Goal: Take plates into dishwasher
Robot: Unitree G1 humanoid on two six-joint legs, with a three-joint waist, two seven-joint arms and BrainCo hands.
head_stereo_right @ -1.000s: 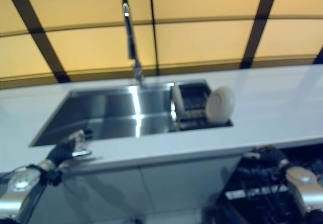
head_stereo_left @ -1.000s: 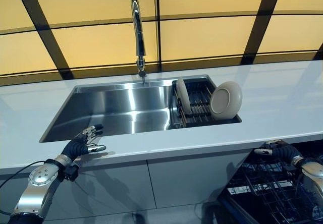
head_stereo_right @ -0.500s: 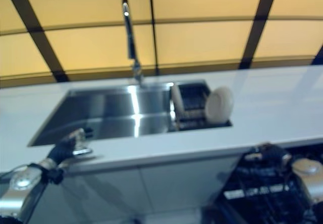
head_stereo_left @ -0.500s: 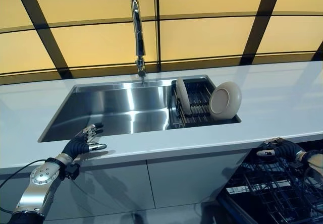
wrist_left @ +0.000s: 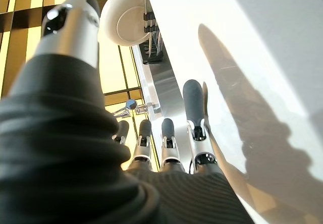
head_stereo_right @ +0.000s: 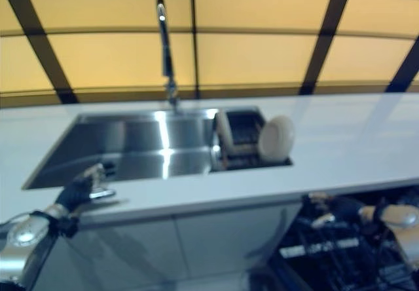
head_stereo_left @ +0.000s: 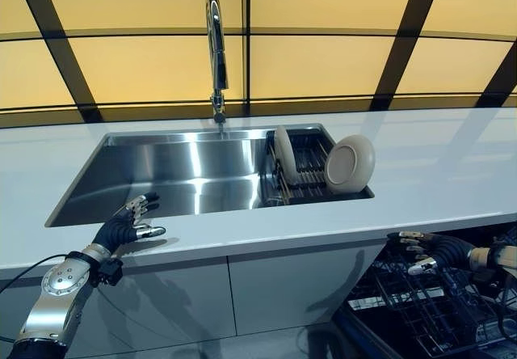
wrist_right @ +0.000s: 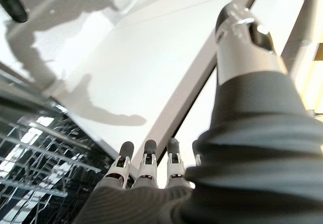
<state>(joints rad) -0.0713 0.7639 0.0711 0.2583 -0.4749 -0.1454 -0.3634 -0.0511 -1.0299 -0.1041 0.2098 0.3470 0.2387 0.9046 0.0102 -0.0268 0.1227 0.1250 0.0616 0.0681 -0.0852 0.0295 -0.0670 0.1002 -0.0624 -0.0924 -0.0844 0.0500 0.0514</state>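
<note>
Two cream plates stand on edge in a dark dish rack [head_stereo_left: 307, 165] at the right end of the steel sink [head_stereo_left: 161, 173]. The larger plate [head_stereo_left: 350, 164] leans at the rack's right end; the other plate [head_stereo_left: 284, 154] stands at its left. The larger plate also shows in the left wrist view [wrist_left: 126, 17]. My left hand [head_stereo_left: 125, 225] is open and empty, resting on the white counter's front edge [head_stereo_left: 266, 242] left of the sink's middle. My right hand [head_stereo_left: 428, 250] is open and empty, below the counter edge above the open dishwasher's dark wire rack [head_stereo_left: 420, 310].
A tall chrome tap [head_stereo_left: 214, 52] stands behind the sink. White counter [head_stereo_left: 444, 165] stretches right of the rack. Grey cabinet fronts [head_stereo_left: 283, 286] lie under the counter, left of the dishwasher. A yellow panelled wall rises behind.
The camera has shifted, so the whole scene sits a little lower and to the left. My right hand has moved level below the counter edge, its fingers still spread over the dishwasher rack.
</note>
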